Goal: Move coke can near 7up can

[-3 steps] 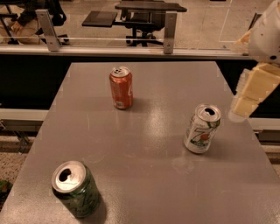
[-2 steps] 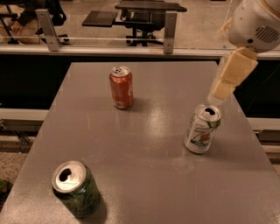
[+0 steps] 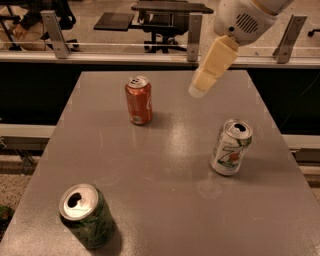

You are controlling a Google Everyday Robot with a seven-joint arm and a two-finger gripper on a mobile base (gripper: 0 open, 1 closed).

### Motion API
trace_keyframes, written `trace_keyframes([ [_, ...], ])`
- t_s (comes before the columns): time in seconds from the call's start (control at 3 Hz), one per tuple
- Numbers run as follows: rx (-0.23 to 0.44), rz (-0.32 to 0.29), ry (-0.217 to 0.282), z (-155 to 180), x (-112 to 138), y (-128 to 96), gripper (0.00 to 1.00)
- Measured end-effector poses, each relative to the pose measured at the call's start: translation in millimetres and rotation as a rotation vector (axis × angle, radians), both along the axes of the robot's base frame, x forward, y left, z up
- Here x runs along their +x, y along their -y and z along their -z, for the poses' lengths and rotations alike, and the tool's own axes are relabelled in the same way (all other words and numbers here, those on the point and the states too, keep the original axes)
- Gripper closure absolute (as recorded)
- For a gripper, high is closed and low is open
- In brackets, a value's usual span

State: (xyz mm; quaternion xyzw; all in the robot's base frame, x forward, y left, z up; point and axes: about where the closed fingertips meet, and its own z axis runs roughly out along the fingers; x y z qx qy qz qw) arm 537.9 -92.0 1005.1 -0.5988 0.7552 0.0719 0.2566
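The coke can (image 3: 138, 100), orange-red with a silver top, stands upright on the grey table (image 3: 160, 165) at the back, left of centre. The 7up can (image 3: 230, 147), white with green markings and a red spot, stands upright at the right side of the table. My gripper (image 3: 198, 86) hangs in the air above the back of the table, to the right of the coke can and apart from it, up and left of the 7up can. It holds nothing that I can see.
A dark green can (image 3: 86, 215) stands upright near the front left corner of the table. Behind the table runs a rail with metal brackets (image 3: 55, 35), and beyond it are an office chair and desks (image 3: 167, 15).
My gripper has swung left from beside the 7up can at the table's right edge to above the back middle, closer to the coke can. The cans have not moved.
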Motion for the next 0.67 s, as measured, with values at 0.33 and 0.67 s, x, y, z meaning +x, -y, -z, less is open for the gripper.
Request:
trace_keyframes([
  [0.33, 0.031, -0.03, -0.017, 17, 17, -41, 0.0],
  [0.67, 0.044, -0.039, -0.035, 49, 37, -77, 0.0],
])
